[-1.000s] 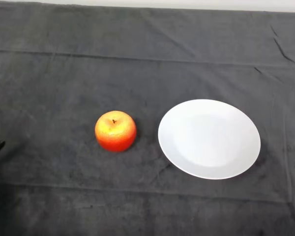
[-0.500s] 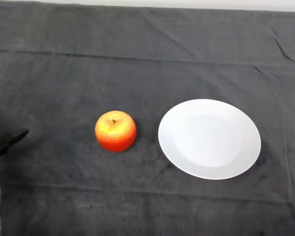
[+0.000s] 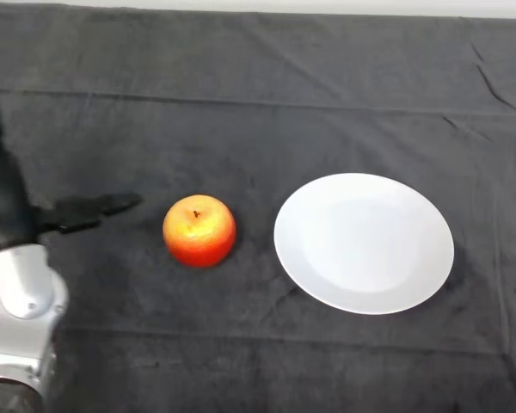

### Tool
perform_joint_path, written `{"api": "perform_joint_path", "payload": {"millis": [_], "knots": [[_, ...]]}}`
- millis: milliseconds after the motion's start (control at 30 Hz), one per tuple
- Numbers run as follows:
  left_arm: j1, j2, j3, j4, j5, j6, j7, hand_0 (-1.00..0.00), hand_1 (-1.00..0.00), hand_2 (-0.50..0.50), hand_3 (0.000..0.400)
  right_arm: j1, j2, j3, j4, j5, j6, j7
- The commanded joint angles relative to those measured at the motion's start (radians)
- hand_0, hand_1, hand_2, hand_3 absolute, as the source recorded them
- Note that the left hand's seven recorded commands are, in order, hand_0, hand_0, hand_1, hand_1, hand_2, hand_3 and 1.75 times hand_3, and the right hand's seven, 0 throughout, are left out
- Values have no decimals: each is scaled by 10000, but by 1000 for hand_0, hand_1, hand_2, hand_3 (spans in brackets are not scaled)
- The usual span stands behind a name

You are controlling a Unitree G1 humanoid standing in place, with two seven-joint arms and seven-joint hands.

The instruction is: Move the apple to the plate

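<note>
Head view: I'm seeing the apple (image 3: 199, 231) sitting upright on the table (image 3: 267, 103), stem up, just left of the white plate (image 3: 364, 243) with a narrow strip of dark cloth between them, not touching. The plate is carrying nothing, so I'm judging the task as barely started: grasp, lift, carry and release are all left to do.

I'm driving the left hand (image 3: 17, 206) at the view's left edge, its silver-grey forearm rising from the lower left corner. The hand is open, with one black digit stretched out straight toward the apple (I can't tell if it's the thumb or a finger), holding nothing. The apple is lying to the hand's right, near that tip but clearly apart from it, with bare cloth showing in between. The plate is farther right, beyond the apple.
</note>
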Motion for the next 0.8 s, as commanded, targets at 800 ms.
{"api": "perform_joint_path", "payload": {"millis": [800], "knots": [[-520, -163, -2109, 1237, -444, 538, -660, 0, 0, 0, 0, 104, 85, -94, -405, 94, -77, -56]]}}
